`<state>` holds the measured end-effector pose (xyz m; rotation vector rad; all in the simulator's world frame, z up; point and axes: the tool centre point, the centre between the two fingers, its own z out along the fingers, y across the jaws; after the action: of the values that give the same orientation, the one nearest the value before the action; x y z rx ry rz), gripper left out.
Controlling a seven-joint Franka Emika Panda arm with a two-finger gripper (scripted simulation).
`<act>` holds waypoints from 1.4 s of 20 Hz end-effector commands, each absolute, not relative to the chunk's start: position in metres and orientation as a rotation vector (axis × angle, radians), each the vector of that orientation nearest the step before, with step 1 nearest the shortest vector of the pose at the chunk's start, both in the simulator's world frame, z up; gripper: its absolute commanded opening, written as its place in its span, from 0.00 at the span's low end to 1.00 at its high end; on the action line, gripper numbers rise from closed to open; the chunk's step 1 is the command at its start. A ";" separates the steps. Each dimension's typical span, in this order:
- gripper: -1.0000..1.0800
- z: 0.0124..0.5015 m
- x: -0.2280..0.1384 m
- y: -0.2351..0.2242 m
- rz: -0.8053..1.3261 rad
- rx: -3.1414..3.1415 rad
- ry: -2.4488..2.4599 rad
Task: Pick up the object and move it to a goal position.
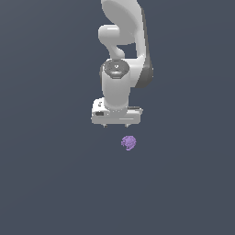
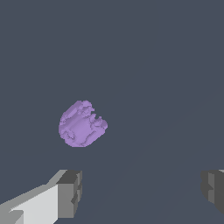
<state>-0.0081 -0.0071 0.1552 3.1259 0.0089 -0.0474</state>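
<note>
Arm: my white Panda arm [image 1: 123,43] comes down from the top of the exterior view, wrist pointing at the tabletop [image 1: 46,183].
Tool: my tool [image 2: 141,190] has its two grey fingertips [image 2: 70,192] spread wide apart, with nothing between them but bare surface. In the exterior view the tool [image 1: 116,125] shows only as short stubs under the white head.
Object: the purple lumpy blob [image 1: 129,142] sits on the tabletop by itself, touching nothing of mine.
Object against tool: in the exterior view the blob lies just below my tool head and a little toward the exterior view's right of its middle. In the wrist view the blob [image 2: 82,124] lies ahead of my fingertips, nearer the one with the white link behind it than the other, and outside the gap between them.
Blob shape: rounded, rough and notched, lavender, much smaller than my tool head.
Tabletop: plain dark blue-grey all over.
Height: I cannot tell how far my fingertips are above the surface.
</note>
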 end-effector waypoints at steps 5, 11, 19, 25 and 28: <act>0.96 0.156 -0.007 -0.011 -0.048 3.119 0.023; 0.96 0.160 -0.004 -0.023 -0.049 3.101 0.042; 0.96 0.156 -0.003 -0.018 -0.048 3.101 0.094; 0.96 0.145 0.000 -0.007 -0.044 3.096 0.246; 0.96 0.137 0.002 0.002 -0.041 3.088 0.357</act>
<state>0.0015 -0.0026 0.1414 3.0921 0.3011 -0.0422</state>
